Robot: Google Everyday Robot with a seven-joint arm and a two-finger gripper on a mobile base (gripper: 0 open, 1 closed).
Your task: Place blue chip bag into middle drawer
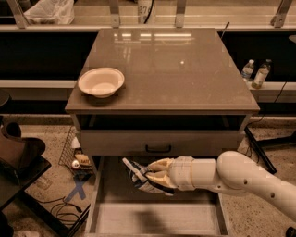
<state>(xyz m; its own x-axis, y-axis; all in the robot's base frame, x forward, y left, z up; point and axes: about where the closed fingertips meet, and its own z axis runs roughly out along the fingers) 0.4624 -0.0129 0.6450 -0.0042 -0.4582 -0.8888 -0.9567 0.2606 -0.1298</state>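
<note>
Jaws closed around the blue chip bag (137, 173), I hold the gripper (151, 176) over the back of the open middle drawer (185, 217), so the pick looks done and only lowering and release remain.

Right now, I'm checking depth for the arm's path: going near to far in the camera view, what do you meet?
Middle drawer → tool over it, shut on the blue chip bag → black handle on the drawer front → white bowl on the tabletop → white plastic bag at the back.
</note>
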